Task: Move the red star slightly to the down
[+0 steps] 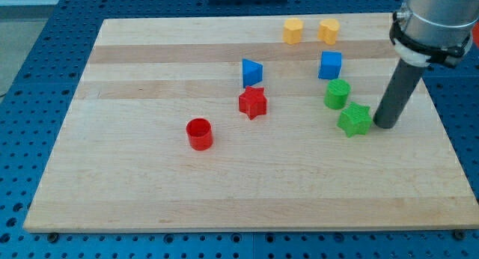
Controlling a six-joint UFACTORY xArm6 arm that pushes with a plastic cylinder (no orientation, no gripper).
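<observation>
The red star [253,102] lies near the middle of the wooden board [150,192], just below a blue triangular block [251,71]. My tip [385,126] rests on the board at the view's right, just right of the green star [354,120]. It is far to the right of the red star, with the green blocks between them.
A red cylinder [199,133] stands down-left of the red star. A green cylinder [337,93] sits above the green star, with a blue cube [330,65] above it. Two yellow blocks [293,30] [328,31] lie near the board's top edge.
</observation>
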